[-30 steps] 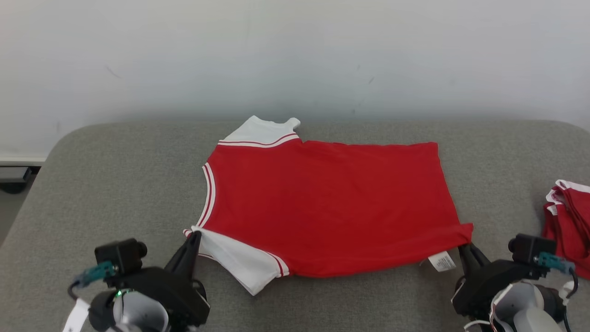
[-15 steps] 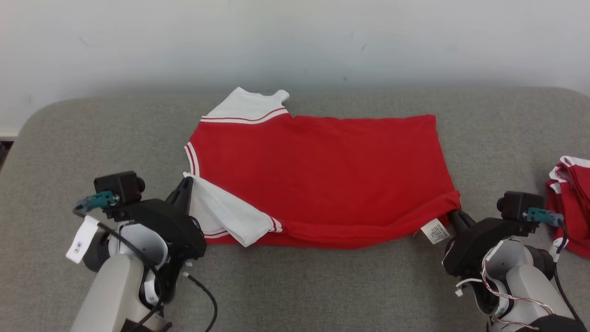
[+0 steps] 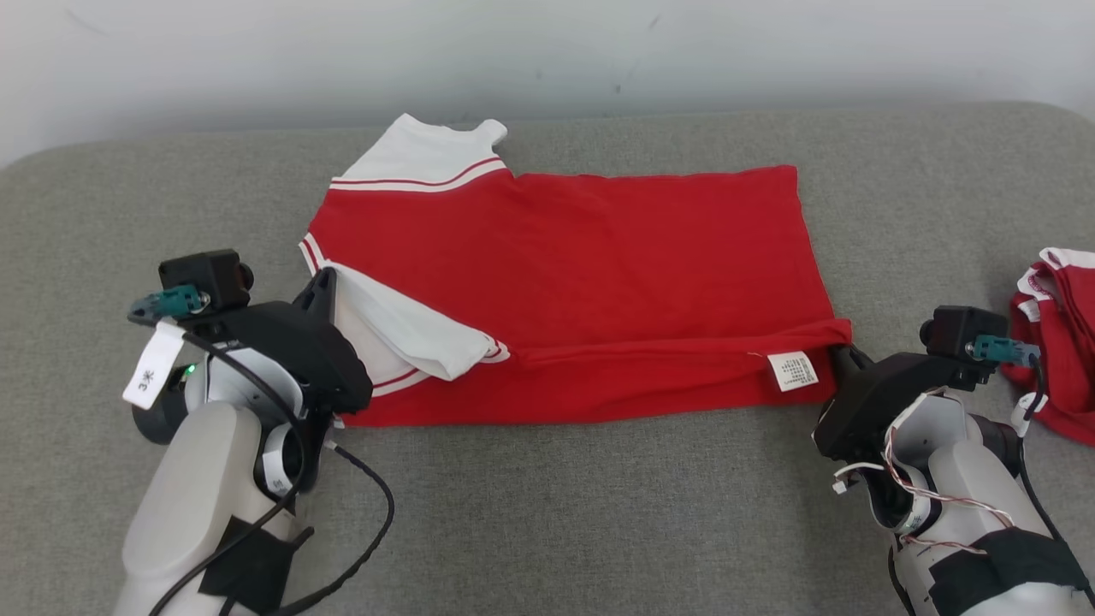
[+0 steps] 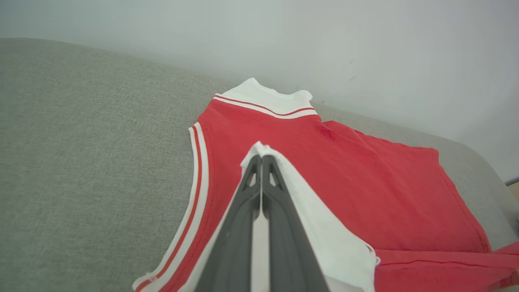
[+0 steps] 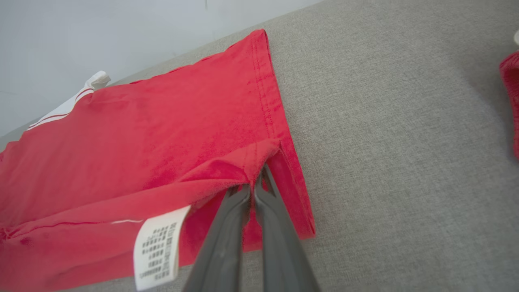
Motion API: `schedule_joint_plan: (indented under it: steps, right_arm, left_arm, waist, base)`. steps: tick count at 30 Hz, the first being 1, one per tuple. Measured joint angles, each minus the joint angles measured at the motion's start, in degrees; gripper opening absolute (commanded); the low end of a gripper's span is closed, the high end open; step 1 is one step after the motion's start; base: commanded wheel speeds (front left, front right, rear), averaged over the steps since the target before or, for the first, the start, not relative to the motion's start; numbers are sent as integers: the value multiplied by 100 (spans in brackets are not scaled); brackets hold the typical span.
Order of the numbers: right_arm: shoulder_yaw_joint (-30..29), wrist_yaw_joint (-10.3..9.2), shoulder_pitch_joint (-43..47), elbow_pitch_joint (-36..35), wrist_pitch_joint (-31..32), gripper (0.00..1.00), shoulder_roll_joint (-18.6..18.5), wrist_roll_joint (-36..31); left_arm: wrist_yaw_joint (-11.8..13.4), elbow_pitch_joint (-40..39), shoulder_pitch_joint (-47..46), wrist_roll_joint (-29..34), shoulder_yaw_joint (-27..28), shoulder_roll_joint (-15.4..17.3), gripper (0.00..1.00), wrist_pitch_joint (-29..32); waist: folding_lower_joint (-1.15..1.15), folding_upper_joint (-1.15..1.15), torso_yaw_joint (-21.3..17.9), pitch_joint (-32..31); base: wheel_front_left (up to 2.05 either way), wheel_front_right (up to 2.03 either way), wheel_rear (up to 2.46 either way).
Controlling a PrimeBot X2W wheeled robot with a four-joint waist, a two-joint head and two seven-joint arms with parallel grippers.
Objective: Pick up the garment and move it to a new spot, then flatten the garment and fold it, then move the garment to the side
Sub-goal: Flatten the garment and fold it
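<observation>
Two claws are closed on the red garment [image 3: 599, 248], which is spread across the middle of the grey padded bench [image 3: 556, 513], with its white-trimmed collar end toward the robot's left and its hem toward the right. The left claw [image 3: 323, 281] is pinched shut on the white sleeve [image 3: 411, 329] at the near left corner. In the left wrist view its two dark fingers are seen pressed together, with white cloth caught at their tips. The right claw [image 3: 838, 349] is clamped on the near right corner of the hem, where the red fabric is bunched around the fingertips. Between the two grips, the near edge of the garment is raised and laid back over the body as a long fold. A white care label [image 3: 792, 370] is turned outward just beside the right claw. A second red-and-white cloth [image 3: 1056, 342] is lying crumpled at the bench's right edge, apart from the garment. A pale wall [image 3: 513, 51] is seen behind the bench.
</observation>
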Motion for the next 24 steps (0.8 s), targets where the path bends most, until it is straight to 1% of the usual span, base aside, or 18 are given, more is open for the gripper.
schedule_joint_plan:
  steps: [3, 8, 13, 14, 18, 20, 21, 22, 23, 24]
  right_arm:
    - [25, -11, -146, 132, -3, 0, 10, 22]
    - [45, -94, -296, 339, -5, 0, 27, 27]
    - [75, -97, -437, 554, -25, 0, 52, 30]
    - [83, -97, -468, 598, -35, 0, 54, 30]
    - [112, -97, -558, 722, -98, 0, 77, 34]
    - [121, -97, -631, 770, -134, 0, 82, 36]
    - [127, -96, -675, 809, -166, 0, 87, 38]
    - [116, -93, -722, 843, -204, 6, 97, 67]
    - [92, -93, -750, 844, -260, 100, 104, 145]
    - [68, -93, -771, 844, -327, 100, 108, 191]
  left_arm:
    - [-2, 141, -159, 49, -23, -9, 0, -93]
    - [-40, 398, -444, 185, -75, -20, 0, -242]
    - [-66, 679, -727, 226, -155, -37, 0, -372]
    - [-108, 736, -759, 241, -164, -38, 0, -425]
    - [-114, 943, -845, 288, -194, -40, 0, -513]
    - [-160, 1059, -888, 297, -218, -43, 0, -564]
    - [-162, 1113, -927, 298, -220, -43, 12, -616]
    - [-180, 1149, -956, 309, -233, -40, 31, -654]
    - [-243, 1181, -975, 334, -259, -37, 95, -690]
    - [-263, 1221, -1003, 356, -304, -40, 100, -736]
  waist:
    - [0, 0, -34, 78]
    - [0, 0, -74, 185]
    - [0, 0, -111, 249]
    - [0, 0, -116, 254]
    - [0, 0, -138, 266]
    - [0, 0, -146, 267]
    - [-1, 0, -149, 266]
    - [-1, 0, -150, 265]
    - [-1, 0, -152, 262]
    - [-1, 0, -153, 258]
  base:
    - [0, 0, 0]
    - [0, 0, 0]
    - [0, 0, 0]
    - [0, 0, 0]
    - [0, 0, 0]
    - [0, 0, 0]
    - [0, 0, 0]
    - [0, 0, 0]
    - [0, 0, 0]
    - [0, 0, 0]
